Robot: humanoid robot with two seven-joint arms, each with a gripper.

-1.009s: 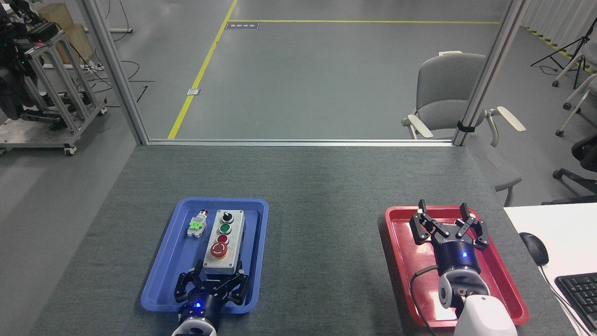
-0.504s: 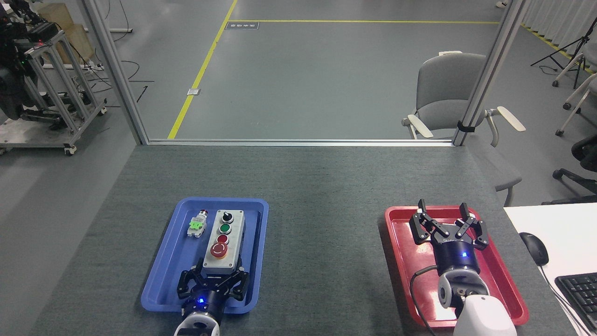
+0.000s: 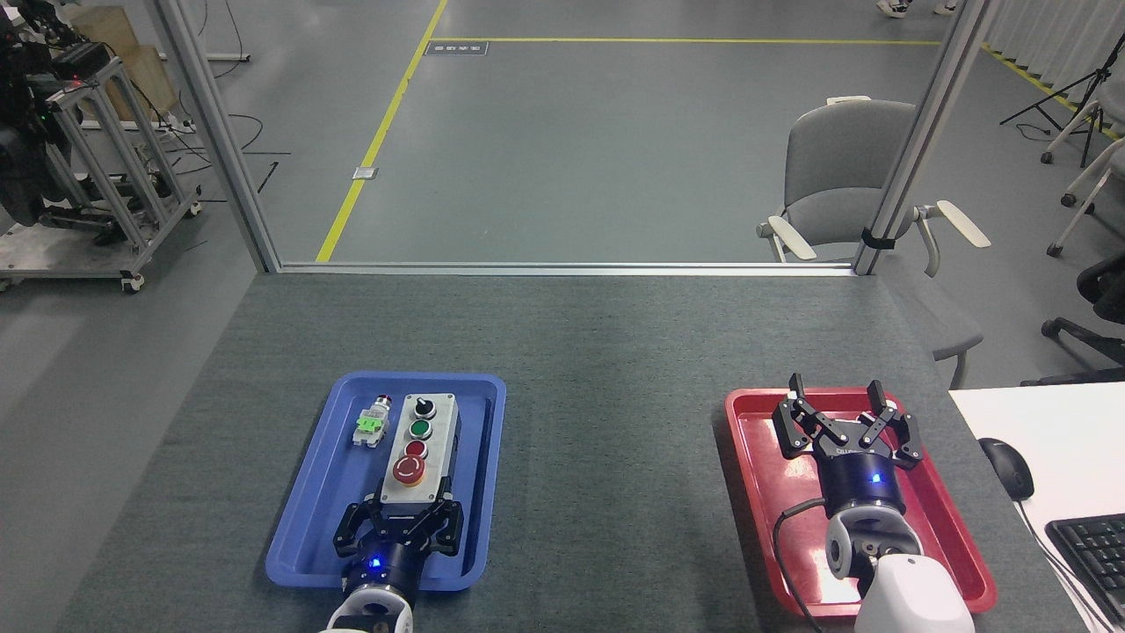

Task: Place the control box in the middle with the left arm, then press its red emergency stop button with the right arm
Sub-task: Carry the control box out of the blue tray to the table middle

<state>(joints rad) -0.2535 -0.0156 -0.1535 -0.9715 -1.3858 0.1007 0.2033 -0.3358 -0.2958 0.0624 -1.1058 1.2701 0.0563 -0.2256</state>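
Your elongated light-grey control box with its black base lies lengthwise in the shallow blue plastic tray on the left of the grey felt-covered worktop, beside a small loose switch part with a green clip. The left arm's black clawed tool sits at the box's near end, its fingers drawn in against the two sides of the casing, so it looks clamped on the box, though the actual contact is hard to confirm from the head view. Expect a rigid, boxy casing that will not give under pressure; it is probably moderately heavy for its size, and its smooth painted sides may slip. Because the hold is at one end, the far end may droop or swing when you lift, so a grip nearer the middle of the long sides would balance better. Keep the fingers off the top row, particularly the large red mushroom-head emergency stop button, which sits nearest the tool. The right arm's black clawed tool hovers over the red plastic tray, fingers spread and holding nothing.
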